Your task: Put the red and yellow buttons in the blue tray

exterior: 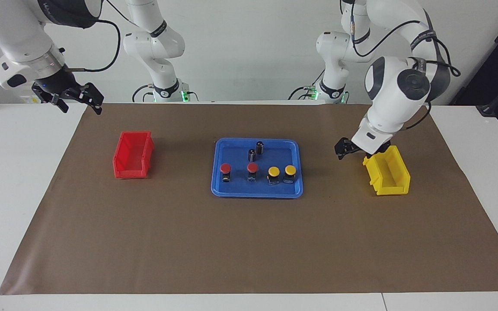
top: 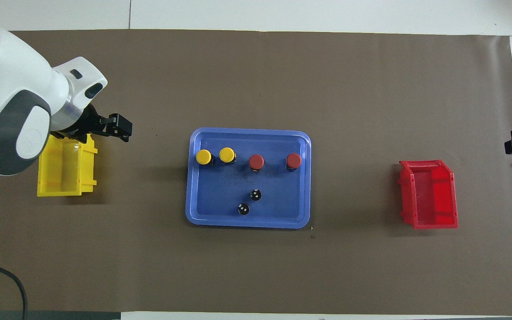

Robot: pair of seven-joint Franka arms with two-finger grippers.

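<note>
The blue tray (exterior: 236, 157) (top: 220, 195) lies mid-table. Along its side farther from the robots stand two red buttons (exterior: 225, 168) (exterior: 252, 168) and two yellow buttons (exterior: 273, 172) (exterior: 290, 170) in a row, all upright. From overhead, the yellow caps (top: 203, 157) (top: 227, 154) and the red caps (top: 256, 162) (top: 294, 160) show the same row. My left gripper (exterior: 345, 151) (top: 122, 130) hangs open and empty over the mat between the tray and the yellow bin. My right gripper (exterior: 81, 103) waits open and raised near the middle of the mat's edge at its own end.
Two dark capless cylinders (exterior: 260, 147) (exterior: 251, 154) stand in the tray, nearer to the robots than the buttons. A yellow bin (exterior: 387, 169) (top: 66, 166) sits toward the left arm's end, and a red bin (exterior: 133, 154) (top: 428, 194) toward the right arm's end.
</note>
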